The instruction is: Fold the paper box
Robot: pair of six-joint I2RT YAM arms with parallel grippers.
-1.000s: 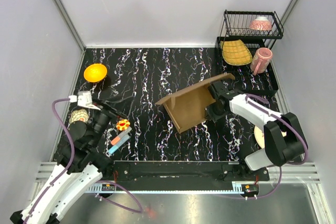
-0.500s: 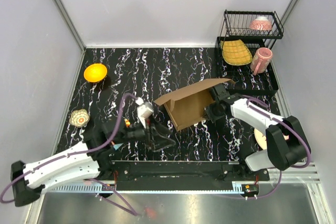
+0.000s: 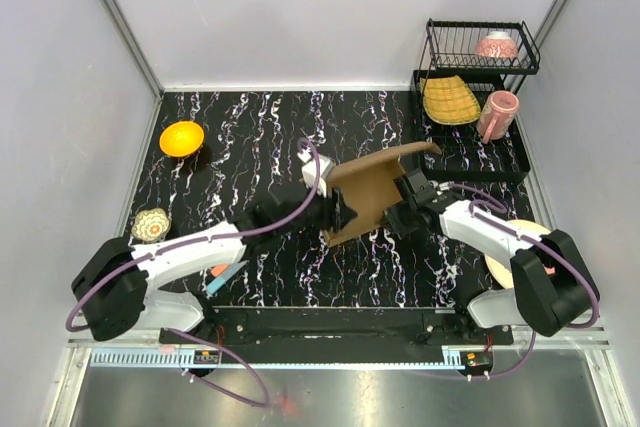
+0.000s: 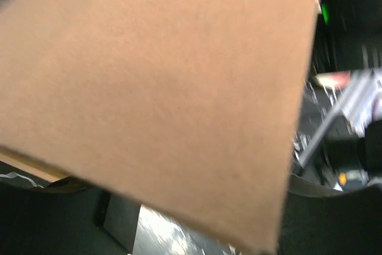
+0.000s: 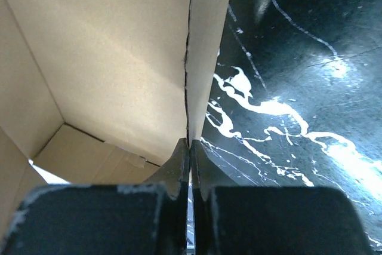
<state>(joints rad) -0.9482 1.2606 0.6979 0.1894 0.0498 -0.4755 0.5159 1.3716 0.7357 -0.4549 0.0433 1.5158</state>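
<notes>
Paper box (image 3: pixel 365 197), matte brown cardboard, pinched by right gripper (image 5: pixel 190 146); left gripper (image 3: pixel 328 210) partly open.

The right gripper (image 5: pixel 190 147) is pinching its dark fingers (image 5: pixel 178 168) together on a thin wall of the paper box (image 5: pixel 113 58), which is running straight up from the fingertips. Pale brown inner panels are filling the left half and meeting in a folded corner at lower left. The black, white-veined table (image 5: pixel 298 58) is showing on the right.
</notes>
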